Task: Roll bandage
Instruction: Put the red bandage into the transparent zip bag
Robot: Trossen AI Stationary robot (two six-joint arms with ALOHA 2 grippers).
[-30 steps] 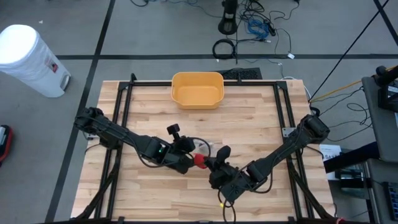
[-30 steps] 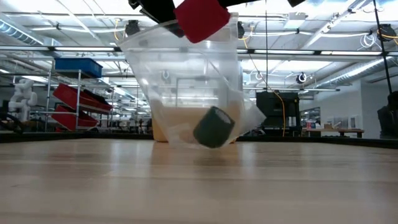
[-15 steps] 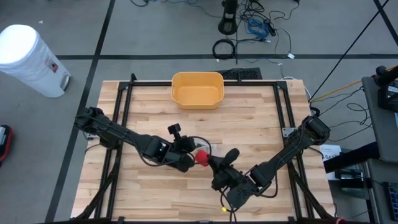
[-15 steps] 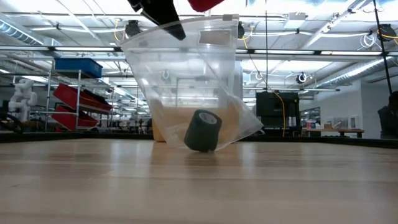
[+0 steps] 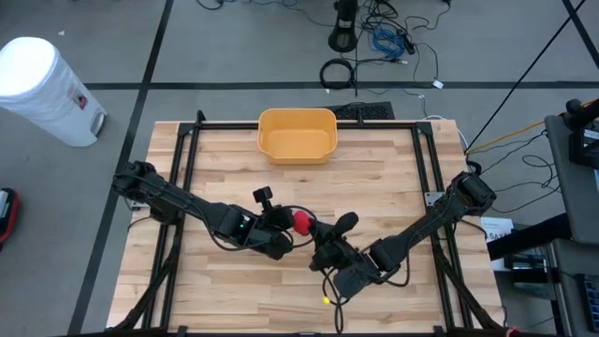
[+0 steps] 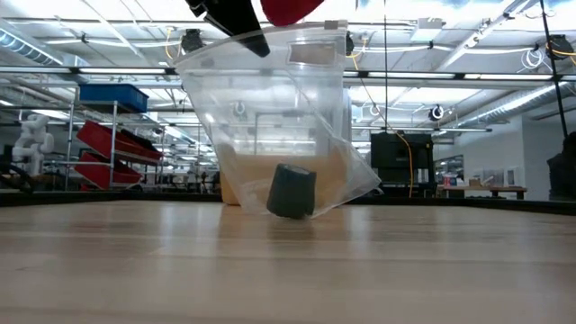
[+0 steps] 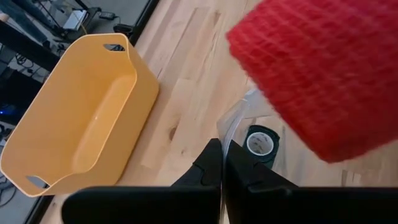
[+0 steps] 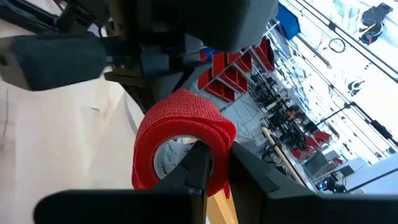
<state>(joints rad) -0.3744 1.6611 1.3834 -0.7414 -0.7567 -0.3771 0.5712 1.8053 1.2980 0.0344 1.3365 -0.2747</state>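
Note:
A red bandage roll (image 5: 301,222) hangs in my right gripper (image 5: 311,232) at the table's middle, above the mouth of a clear plastic bag (image 6: 270,117). It also shows in the low view (image 6: 292,9) and the left wrist view (image 7: 317,74). My left gripper (image 5: 284,236) is shut on the bag and holds it up. A dark bandage roll (image 6: 292,191) lies inside the bag, at its bottom, on the table. My left gripper pinches the bag's upper edge (image 7: 225,127) between its two shut fingers. The bag hangs below the fingers, mouth up, with its bottom on the table. My right gripper holds the red roll by its wall (image 8: 219,158), one finger in the hollow core and one outside. The roll is lifted clear of the table.
A yellow tub (image 5: 297,135) stands at the far edge in the middle. A black frame rail (image 5: 187,159) runs along the table's sides. There is bare wood near the front edge (image 6: 288,270).
My right gripper has lifted the red roll upward and a little toward the far edge, above the bag's mouth. The dark roll inside the bag has rolled a little, turned, and come to rest on the bag's bottom.

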